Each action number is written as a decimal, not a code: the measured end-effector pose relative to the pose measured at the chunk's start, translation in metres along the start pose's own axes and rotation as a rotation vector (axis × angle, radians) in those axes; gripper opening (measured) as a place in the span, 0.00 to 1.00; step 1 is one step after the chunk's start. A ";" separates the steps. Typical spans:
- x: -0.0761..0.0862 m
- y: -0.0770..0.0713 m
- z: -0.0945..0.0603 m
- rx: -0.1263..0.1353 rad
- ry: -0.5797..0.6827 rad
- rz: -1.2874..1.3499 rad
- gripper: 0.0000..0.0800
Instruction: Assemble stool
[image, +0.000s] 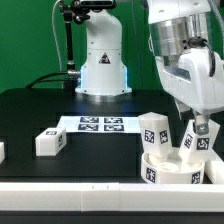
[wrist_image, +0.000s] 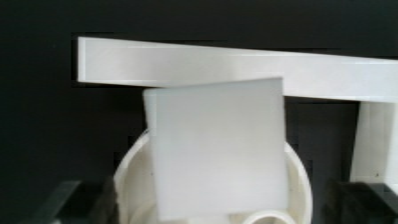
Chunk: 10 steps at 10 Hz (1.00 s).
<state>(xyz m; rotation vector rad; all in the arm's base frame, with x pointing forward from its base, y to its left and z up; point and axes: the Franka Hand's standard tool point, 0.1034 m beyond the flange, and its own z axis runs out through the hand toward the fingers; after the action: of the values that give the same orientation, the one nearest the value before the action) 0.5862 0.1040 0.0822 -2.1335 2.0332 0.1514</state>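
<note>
The white round seat (image: 168, 168) lies at the exterior view's right, by the front rail. One tagged leg (image: 153, 131) stands upright in it. A second leg (image: 194, 142) leans in the seat's right side, directly under my gripper (image: 200, 127). In the wrist view this leg (wrist_image: 214, 150) fills the middle, with the seat ring (wrist_image: 135, 180) round its base. The dark fingers (wrist_image: 64, 200) show at both sides, apart from the leg, so the gripper is open. A third leg (image: 50, 142) lies loose on the table at the left.
The marker board (image: 100, 124) lies mid-table in front of the robot base (image: 103, 60). A long white rail (image: 90, 190) runs along the front edge and shows in the wrist view (wrist_image: 249, 65). Another white part (image: 1, 150) sits at the far left edge.
</note>
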 end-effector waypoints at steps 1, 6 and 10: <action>-0.001 0.001 -0.008 -0.015 0.001 -0.071 0.79; 0.066 -0.004 -0.061 0.028 0.012 -0.311 0.81; 0.062 -0.004 -0.060 0.026 0.011 -0.317 0.81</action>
<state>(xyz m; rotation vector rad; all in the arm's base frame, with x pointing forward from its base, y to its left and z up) 0.5898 0.0308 0.1283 -2.4073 1.6622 0.0659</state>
